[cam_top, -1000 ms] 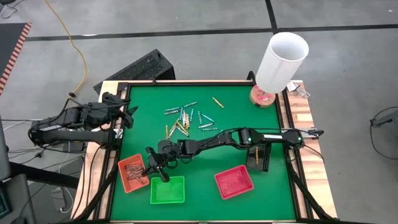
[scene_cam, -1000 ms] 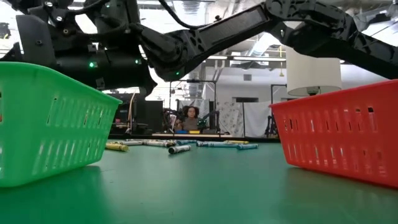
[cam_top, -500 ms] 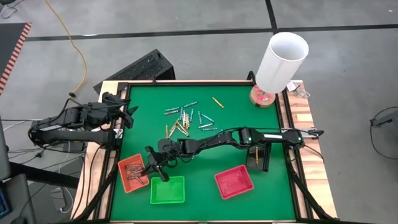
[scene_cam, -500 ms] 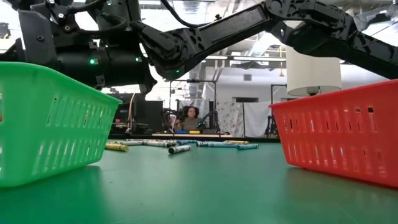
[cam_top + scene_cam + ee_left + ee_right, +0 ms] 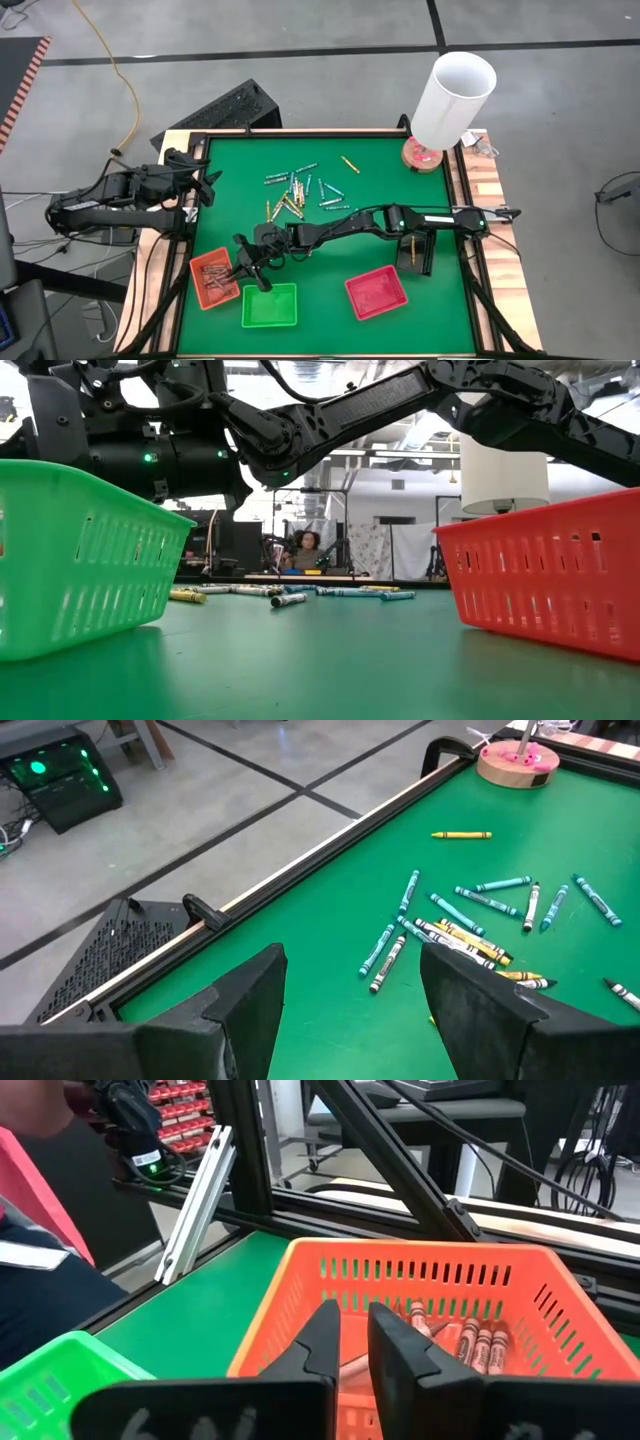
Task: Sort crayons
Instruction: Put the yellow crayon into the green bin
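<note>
Crayons (image 5: 296,190) lie scattered on the green desk (image 5: 380,200) toward its far side, well apart from the right tool (image 5: 250,268), which hangs nearer, just right of the orange tray (image 5: 198,268) and over the far edge of the green tray (image 5: 268,318). They are thin sticks in yellow-gold, light blue and silvery grey, lying at all angles, with one yellow crayon (image 5: 349,164) apart to the right. Reddish-brown crayons (image 5: 462,1338) lie side by side inside the orange tray. In the right wrist view the right tool's fingers (image 5: 325,1342) stand close together with only a narrow gap; whether they hold anything cannot be told. The left tool (image 5: 350,995) waits at the desk's left edge, its fingers spread wide and holding nothing.
</note>
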You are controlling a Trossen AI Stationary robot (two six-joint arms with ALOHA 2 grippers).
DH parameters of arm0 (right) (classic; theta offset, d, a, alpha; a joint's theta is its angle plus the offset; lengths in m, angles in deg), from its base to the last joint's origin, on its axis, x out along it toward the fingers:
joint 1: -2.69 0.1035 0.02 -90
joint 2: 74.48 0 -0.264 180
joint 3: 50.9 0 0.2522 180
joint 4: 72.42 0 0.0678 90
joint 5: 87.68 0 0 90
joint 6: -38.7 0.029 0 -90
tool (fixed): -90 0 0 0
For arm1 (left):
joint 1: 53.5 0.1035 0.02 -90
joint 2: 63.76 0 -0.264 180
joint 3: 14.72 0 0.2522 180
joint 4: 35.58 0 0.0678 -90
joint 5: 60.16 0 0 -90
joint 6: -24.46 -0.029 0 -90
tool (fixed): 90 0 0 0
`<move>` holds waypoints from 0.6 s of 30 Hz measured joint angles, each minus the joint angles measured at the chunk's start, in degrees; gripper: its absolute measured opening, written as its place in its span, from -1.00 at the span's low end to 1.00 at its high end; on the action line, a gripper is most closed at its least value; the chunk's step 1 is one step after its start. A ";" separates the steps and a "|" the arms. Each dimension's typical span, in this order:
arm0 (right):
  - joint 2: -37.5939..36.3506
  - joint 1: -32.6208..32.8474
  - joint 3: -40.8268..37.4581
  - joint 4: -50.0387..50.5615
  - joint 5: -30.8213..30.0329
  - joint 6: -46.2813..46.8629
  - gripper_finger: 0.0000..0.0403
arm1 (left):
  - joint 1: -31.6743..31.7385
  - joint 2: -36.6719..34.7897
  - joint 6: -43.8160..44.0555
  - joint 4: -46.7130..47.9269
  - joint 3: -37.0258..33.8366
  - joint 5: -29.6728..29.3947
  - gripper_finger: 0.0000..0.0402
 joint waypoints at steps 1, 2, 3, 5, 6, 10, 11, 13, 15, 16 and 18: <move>0.00 0.02 0.00 -0.01 -0.46 0.00 -0.73 | 0.00 0.00 0.00 0.00 0.00 0.00 0.11; 0.00 0.02 0.00 -0.03 -0.99 -0.03 -0.73 | 0.02 0.00 0.00 0.00 0.00 0.00 0.11; 0.00 0.01 0.00 -0.05 -1.18 -0.04 -0.73 | 0.02 -0.01 0.00 0.02 0.00 0.00 0.11; 0.00 -0.02 0.00 -0.14 -1.84 -0.22 -0.73 | 0.02 0.00 0.00 0.06 0.00 0.00 0.11; 0.00 -0.02 0.00 -0.20 -2.77 -0.26 -0.73 | 0.02 0.00 0.00 0.16 0.00 0.00 0.11; -0.29 -0.52 0.00 0.34 -6.20 -0.23 -0.73 | 0.01 0.00 -0.34 0.59 0.00 0.01 0.11; -0.40 -0.76 0.00 0.59 -6.75 -0.06 -0.73 | 0.02 0.00 -0.62 0.56 0.00 0.02 0.11; -1.50 -1.45 -0.07 3.26 -7.06 0.34 -0.73 | 0.00 0.00 -1.00 0.57 0.00 0.02 0.11; -2.64 -2.10 -0.03 5.85 -8.06 0.24 -0.73 | 0.01 -0.01 -1.47 0.55 0.00 0.01 0.11; -3.62 -2.47 -0.02 8.22 -8.63 0.24 -0.73 | 0.02 0.01 -1.89 0.57 0.00 0.04 0.11; -5.16 -3.27 -0.02 12.51 -8.81 0.03 -0.73 | 0.01 0.00 -2.30 0.56 0.00 0.01 0.11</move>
